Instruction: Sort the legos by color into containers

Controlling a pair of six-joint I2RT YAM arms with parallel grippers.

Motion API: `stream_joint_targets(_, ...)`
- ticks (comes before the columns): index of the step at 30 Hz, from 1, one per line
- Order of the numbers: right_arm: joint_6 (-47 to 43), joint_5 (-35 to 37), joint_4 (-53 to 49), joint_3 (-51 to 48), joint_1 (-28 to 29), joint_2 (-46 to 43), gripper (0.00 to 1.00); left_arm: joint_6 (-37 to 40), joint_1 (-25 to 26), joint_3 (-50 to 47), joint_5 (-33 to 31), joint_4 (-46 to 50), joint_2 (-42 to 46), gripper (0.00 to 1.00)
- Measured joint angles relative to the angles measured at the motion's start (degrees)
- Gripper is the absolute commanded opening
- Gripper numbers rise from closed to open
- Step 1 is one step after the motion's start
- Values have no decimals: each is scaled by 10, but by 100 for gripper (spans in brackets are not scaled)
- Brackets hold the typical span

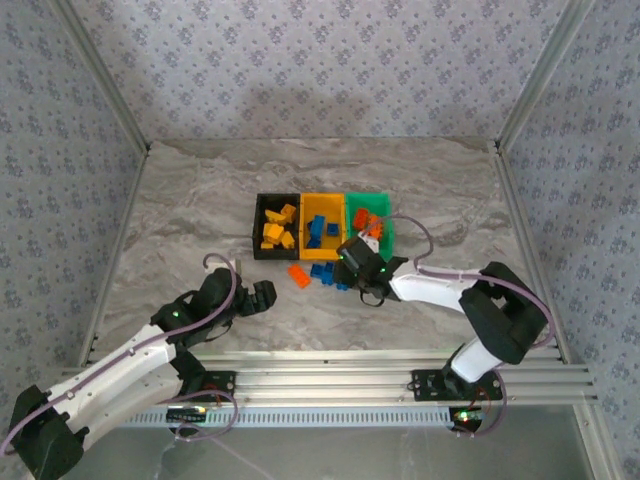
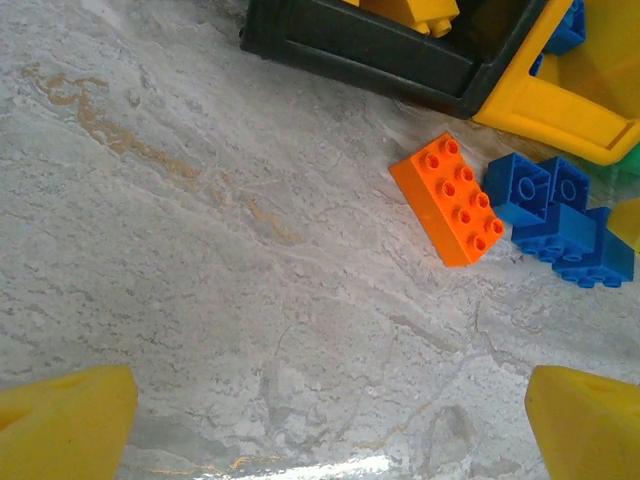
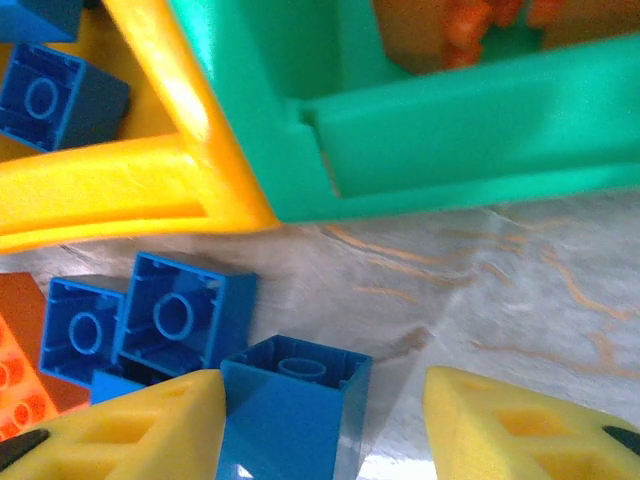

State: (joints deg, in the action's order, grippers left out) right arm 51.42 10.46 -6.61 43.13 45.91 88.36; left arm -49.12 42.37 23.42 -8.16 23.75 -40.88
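1. Containers stand in a touching row on the marble table (image 1: 190, 200): black bin (image 1: 257, 225) holding yellow legos (image 1: 275, 232), yellow bin (image 1: 322, 197) holding blue legos (image 1: 318, 232), green bin (image 1: 368, 194) holding orange legos (image 1: 365, 218).
2. Right gripper (image 1: 350, 268), just in front of the green bin, has its jaws half apart around a blue brick (image 3: 290, 420); one pad touches it, the other stands clear.
3. Left gripper (image 1: 262, 296) is spread wide over bare table, holding nothing.
4. Loose orange brick (image 2: 448, 200) lies beside a cluster of blue bricks (image 2: 560, 215) in front of the bins.
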Motion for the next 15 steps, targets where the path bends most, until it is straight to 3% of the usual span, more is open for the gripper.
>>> stream_joint_targets(5, 7, 16, -34, -49, 8, -67, 56, 0, 0, -6, 0, -2, 0, 100)
stream_joint_targets(10, -9, 27, -61, -57, 20, -92, 70, 0, 0, -16, 0, -11, 0, 100)
stream_joint_targets(15, -24, 28, -65, -42, 28, -72, 67, 0, 0, -16, 0, -13, 0, 100)
